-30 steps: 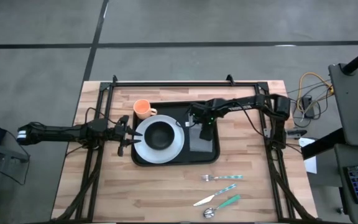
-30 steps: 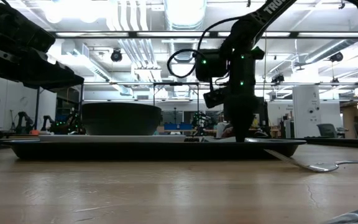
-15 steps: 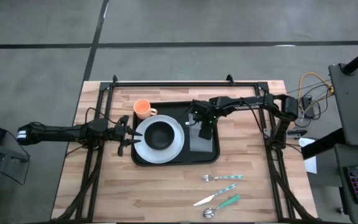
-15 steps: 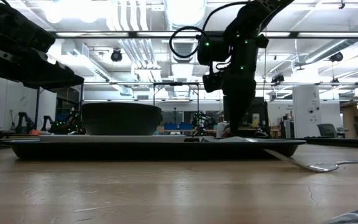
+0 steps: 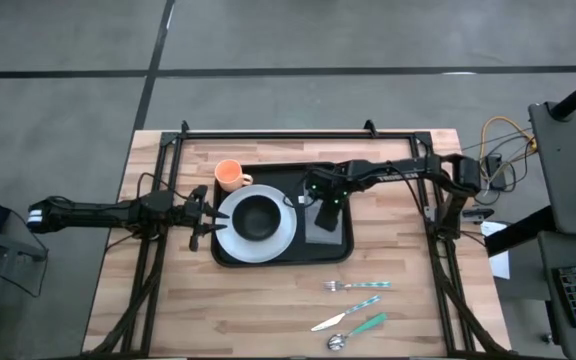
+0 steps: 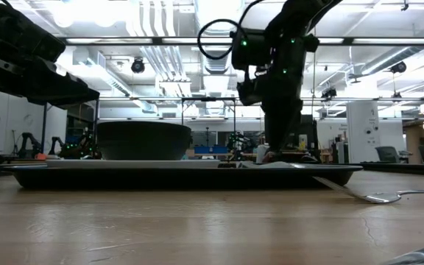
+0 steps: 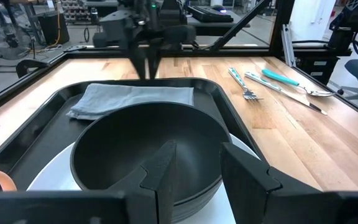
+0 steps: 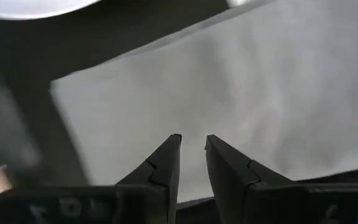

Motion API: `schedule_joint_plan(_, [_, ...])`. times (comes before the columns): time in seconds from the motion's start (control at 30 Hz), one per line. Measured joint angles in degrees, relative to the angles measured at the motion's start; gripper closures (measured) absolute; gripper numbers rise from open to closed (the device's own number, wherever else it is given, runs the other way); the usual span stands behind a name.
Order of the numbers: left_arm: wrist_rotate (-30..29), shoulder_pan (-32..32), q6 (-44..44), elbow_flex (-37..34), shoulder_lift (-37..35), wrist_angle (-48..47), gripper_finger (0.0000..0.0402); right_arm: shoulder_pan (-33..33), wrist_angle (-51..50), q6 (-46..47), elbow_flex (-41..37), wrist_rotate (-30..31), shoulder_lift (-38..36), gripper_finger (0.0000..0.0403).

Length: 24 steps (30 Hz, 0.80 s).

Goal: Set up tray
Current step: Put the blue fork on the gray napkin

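On the tray (image 5: 230,252), mid-table, the napkin (image 5: 320,222) lies flat just beside the plate (image 5: 280,235) and bowl (image 5: 256,216), so the napkin step looks done. The right gripper (image 5: 324,212) hangs just above the napkin, fingers (image 8: 164,163) nearly together, holding nothing. Next it should lift clear and fetch the fork (image 5: 356,286). The left gripper (image 5: 204,214) waits beside the plate, slightly open, empty

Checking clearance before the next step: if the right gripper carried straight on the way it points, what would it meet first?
Most likely the grey napkin lying in the tray; the right gripper points straight down at it.
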Motion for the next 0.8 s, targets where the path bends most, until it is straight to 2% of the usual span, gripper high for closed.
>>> schedule_joint_plan(0.1, [0.01, 0.00, -0.01, -0.01, 0.00, 0.00, 0.0297, 1.90, 0.00, 1.65, 0.00, -1.80, -0.24, 0.0335])
schedule_joint_plan(0.37, [-0.01, 0.00, -0.01, 0.01, 0.00, 0.00, 0.0297, 9.37, -0.07, 7.12, -0.02, -1.73, -0.94, 0.0335])
schedule_joint_plan(0.67, [-0.01, 0.00, -0.01, 0.01, -0.02, 0.00, 0.0297, 17.69, 0.61, 10.19, -0.02, 3.19, -2.66, 0.0335])
schedule_joint_plan(0.8, [-0.01, -0.01, -0.01, 0.01, -0.02, 0.00, 0.0297, 19.97, 0.57, 16.62, -0.02, 2.98, -2.80, 0.0335])
